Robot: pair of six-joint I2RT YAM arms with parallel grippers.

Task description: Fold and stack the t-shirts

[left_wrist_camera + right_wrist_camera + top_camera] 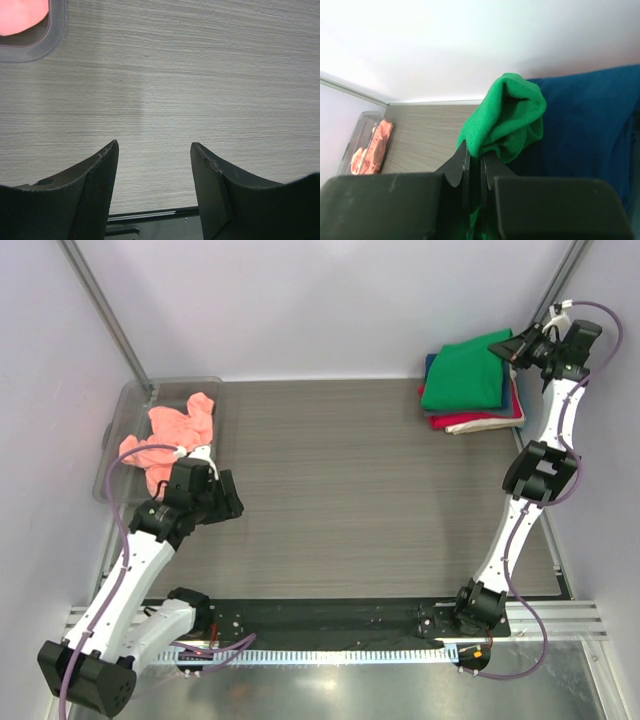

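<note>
A folded bright green t-shirt [466, 372] lies on top of a stack at the table's far right, over folded navy blue [430, 362], red [478, 417] and cream-white [480, 426] tees. My right gripper [512, 346] is shut on the green shirt's far right corner [507, 122], lifted above the navy shirt [590, 125]. A crumpled salmon-pink t-shirt [170, 438] lies in the clear bin at the far left. My left gripper [232, 502] is open and empty, its jaws wide apart [155, 150] over bare table beside the bin.
The clear plastic bin [130, 405] stands at the left edge; its corner shows in the left wrist view [52, 35]. White walls close off the back and sides. A black strip [330, 615] runs along the table's near edge.
</note>
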